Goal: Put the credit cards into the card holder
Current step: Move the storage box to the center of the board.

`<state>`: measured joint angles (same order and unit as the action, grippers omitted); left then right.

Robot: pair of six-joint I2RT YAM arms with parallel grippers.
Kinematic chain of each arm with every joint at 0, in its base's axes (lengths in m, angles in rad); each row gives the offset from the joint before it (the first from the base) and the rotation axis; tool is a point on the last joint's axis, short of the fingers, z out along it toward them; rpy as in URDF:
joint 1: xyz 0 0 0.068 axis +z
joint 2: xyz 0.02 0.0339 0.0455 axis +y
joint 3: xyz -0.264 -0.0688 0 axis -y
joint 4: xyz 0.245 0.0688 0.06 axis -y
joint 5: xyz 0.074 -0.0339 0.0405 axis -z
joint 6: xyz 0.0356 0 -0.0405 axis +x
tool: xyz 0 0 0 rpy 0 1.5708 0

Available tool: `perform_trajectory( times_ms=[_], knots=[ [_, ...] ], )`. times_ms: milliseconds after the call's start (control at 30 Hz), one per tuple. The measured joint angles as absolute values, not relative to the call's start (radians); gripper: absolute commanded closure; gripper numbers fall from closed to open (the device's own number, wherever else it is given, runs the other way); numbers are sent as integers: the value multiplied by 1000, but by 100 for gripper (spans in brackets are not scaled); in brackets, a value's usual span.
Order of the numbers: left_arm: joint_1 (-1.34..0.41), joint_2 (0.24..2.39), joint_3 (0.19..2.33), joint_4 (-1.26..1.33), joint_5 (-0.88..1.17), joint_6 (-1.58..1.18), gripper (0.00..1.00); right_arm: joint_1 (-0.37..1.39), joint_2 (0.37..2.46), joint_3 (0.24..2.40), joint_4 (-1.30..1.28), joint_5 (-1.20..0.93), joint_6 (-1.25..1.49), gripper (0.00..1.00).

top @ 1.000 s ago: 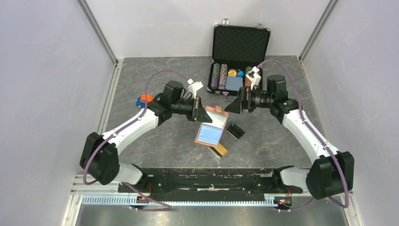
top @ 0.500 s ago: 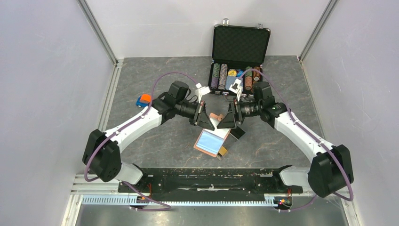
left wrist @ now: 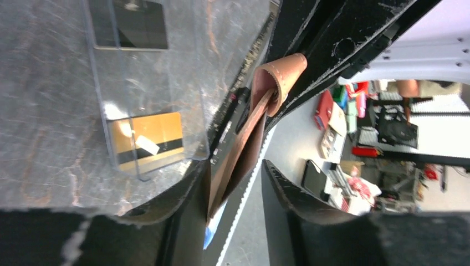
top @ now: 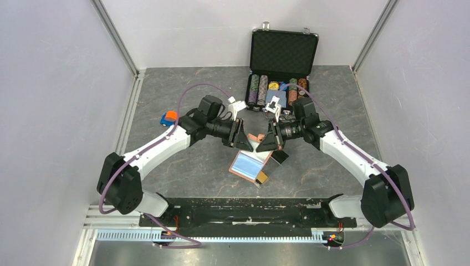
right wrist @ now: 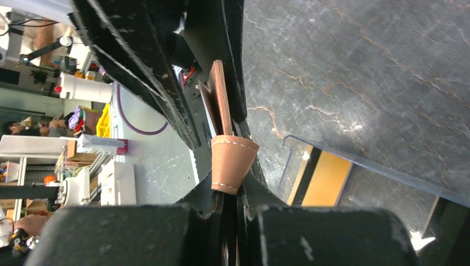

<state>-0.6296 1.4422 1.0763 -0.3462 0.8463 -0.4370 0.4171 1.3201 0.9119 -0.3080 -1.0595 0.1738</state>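
Observation:
The card holder [top: 248, 165] hangs open between both arms, tan leather outside and blue inside. My right gripper [top: 270, 139] is shut on its upper edge, the curled snap tab [right wrist: 231, 160] just past the fingertips [right wrist: 233, 191]. My left gripper [top: 239, 136] is open; the leather flap [left wrist: 244, 144] leans on one finger, with a gap to the other. A gold credit card [top: 260, 177] and a black one [top: 280, 156] lie on the table below. The left wrist view shows them through clear plastic, gold card [left wrist: 145, 141] and black card [left wrist: 130, 25].
An open black poker-chip case [top: 282, 66] stands at the back, just behind the right arm. A small orange and blue object [top: 169, 117] lies left of the left arm. A clear plastic box [left wrist: 149, 83] sits over the cards.
My right gripper has swung left to the card holder and shut on its edge. My left gripper's jaws, shut on the holder before, have parted.

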Motion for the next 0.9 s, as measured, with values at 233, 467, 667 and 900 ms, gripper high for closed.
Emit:
perform_trajectory(
  times_ms=[233,467,667,900],
  knots=[
    [-630,1410,1048,-341,696,-445,47,371,1319,920,-366,-932,165,100],
    [-636,1401,995,-351,570,-460,46,194,1224,922,-405,-736,181,100],
    [-698,1494,1016,-378,524,-457,46,168,1168,974,-438,-613,183,100],
    [-772,1670,1123,-456,458,-410,50,152,1166,979,-470,-562,191,100]
  ],
)
